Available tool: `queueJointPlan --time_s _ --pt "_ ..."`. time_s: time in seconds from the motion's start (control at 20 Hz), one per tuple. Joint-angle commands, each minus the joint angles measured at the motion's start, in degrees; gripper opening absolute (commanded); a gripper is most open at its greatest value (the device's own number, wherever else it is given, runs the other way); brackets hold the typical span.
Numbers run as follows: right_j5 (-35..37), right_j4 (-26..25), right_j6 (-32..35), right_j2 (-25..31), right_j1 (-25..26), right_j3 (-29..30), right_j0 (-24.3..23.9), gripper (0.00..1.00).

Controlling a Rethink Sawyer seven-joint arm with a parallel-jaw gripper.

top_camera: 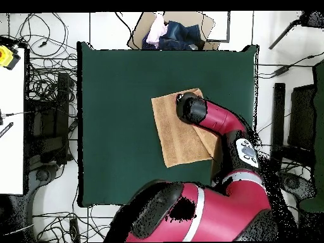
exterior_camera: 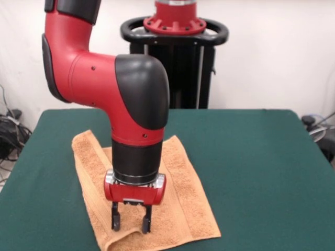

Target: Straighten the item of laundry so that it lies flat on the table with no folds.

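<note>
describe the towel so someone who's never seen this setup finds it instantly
Start at the dark green table; the only thing lying on it is the towel, a peach terry-cloth rectangle set askew near the front-view camera's edge. The red and black arm's gripper hangs open just over its near end. Nothing else on the felt is light-coloured or soft.

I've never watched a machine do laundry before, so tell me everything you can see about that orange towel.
The towel is a light peach-orange terry cloth, roughly rectangular, lying spread on the dark green table, set at an angle to its edges. It looks mostly flat, though its near edge seems turned over into a thick fold, and long ridges or bands run down it. The end effector points down over that near end with its fingers apart, at or just above the cloth; whether they touch it is unclear. The arm hides part of the towel.
</note>
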Motion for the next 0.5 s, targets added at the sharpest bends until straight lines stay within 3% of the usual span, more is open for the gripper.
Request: queueJointPlan --time_s 0.05,0.5 --pt "-6.52 0.36 12.37 4.23 4.0 2.76 0.07 1.0" --pt "-10.4 -0.38 11.14 4.89 5.98 2.8 -1.17 1.0"
